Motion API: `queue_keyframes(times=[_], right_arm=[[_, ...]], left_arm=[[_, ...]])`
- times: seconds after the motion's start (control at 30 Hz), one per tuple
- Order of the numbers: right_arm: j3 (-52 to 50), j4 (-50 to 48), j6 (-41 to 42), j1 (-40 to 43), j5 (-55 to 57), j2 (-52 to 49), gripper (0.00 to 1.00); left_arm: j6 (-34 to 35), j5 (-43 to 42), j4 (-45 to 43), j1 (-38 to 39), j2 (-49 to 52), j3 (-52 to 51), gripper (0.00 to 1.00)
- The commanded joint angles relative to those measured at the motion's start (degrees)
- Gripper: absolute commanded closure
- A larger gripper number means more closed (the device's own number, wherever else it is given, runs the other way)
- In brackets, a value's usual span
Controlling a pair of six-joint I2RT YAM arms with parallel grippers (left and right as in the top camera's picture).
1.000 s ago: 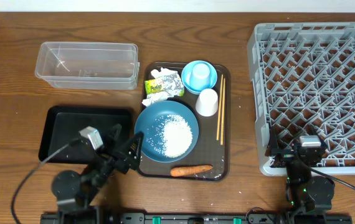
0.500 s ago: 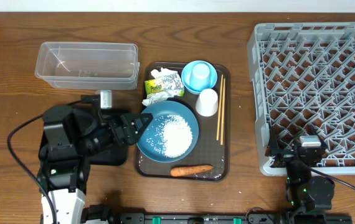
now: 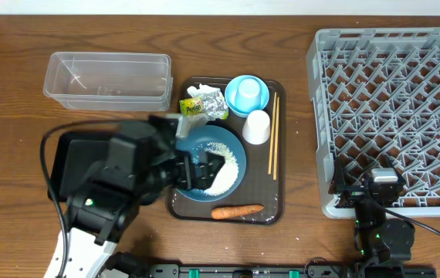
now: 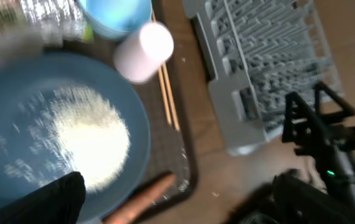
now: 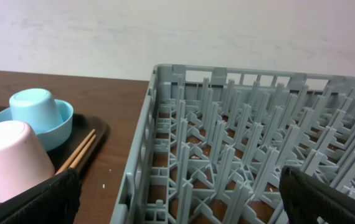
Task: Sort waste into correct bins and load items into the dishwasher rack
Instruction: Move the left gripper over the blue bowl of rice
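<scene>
hovering my left gripper [image 3: 204,168] over the plate [image 3: 235,148], fingers spread as wide as they go and nothing in them. my right gripper [image 3: 374,189] sits by the near edge of the rack [image 3: 394,116], also wide open and empty.

the plate is in the middle of the brown tray [image 3: 275,197], with a pile of rice [image 4: 84,134] on it. the carrot [image 3: 237,210] lies just below it, and the cup [image 3: 256,127] and bowl [image 3: 247,94] are near its upper right. the chopsticks [image 3: 273,135] run along the tray's right side. the wrapper [image 3: 204,104] is above the plate, next to the bowl.

my take on handling: the rice is loose grains, so pinching it is hopeless. it has to ride out on the plate and get tipped into a bin. the plate looks stiff, glazed and probably the heaviest thing here, so slippery and breakable if dropped. i'd grab the rim on the bare blue side, one finger over and one under, and keep it level until it's over the bin. the rim sits low on the tray, so getting a finger under could be fiddly.

the carrot looks firm, so a grip across the middle should do. the wrapper is light and crushable, so i could grab it anywhere. the tub [image 3: 108,79] and black tray [image 3: 73,162] are both to my left, close by.
</scene>
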State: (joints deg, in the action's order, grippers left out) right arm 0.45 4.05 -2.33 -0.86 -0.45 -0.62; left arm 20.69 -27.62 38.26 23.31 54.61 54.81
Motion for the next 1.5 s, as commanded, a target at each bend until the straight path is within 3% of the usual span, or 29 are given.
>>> queue_keyframes(times=[0.0, 0.3, 0.37, 0.63, 1.1, 1.47], right_arm=[[-0.13, 0.24, 0.13, 0.44, -0.22, 0.33, 0.01], [-0.13, 0.22, 0.13, 0.44, -0.22, 0.33, 0.01], [-0.13, 0.22, 0.13, 0.44, -0.22, 0.33, 0.01], [-0.13, 0.22, 0.13, 0.44, -0.22, 0.33, 0.01], [-0.13, 0.22, 0.13, 0.44, -0.22, 0.33, 0.01], [-0.13, 0.22, 0.13, 0.44, -0.22, 0.33, 0.01]], left_arm=[[-1.57, 11.19, -2.45, 5.40, 1.66, 2.69, 0.02], [1.49, 11.39, -3.30, 13.70, 5.09, 3.06, 0.02], [6.36, 14.93, 0.20, 14.51, 7.19, 4.79, 0.02], [6.62, 26.38, 18.32, 17.33, 21.49, 19.96, 0.02], [10.27, 25.07, 15.47, 22.27, 36.17, 20.44, 0.02], [10.29, 25.09, 15.37, 22.27, 37.99, 20.44, 0.02]])
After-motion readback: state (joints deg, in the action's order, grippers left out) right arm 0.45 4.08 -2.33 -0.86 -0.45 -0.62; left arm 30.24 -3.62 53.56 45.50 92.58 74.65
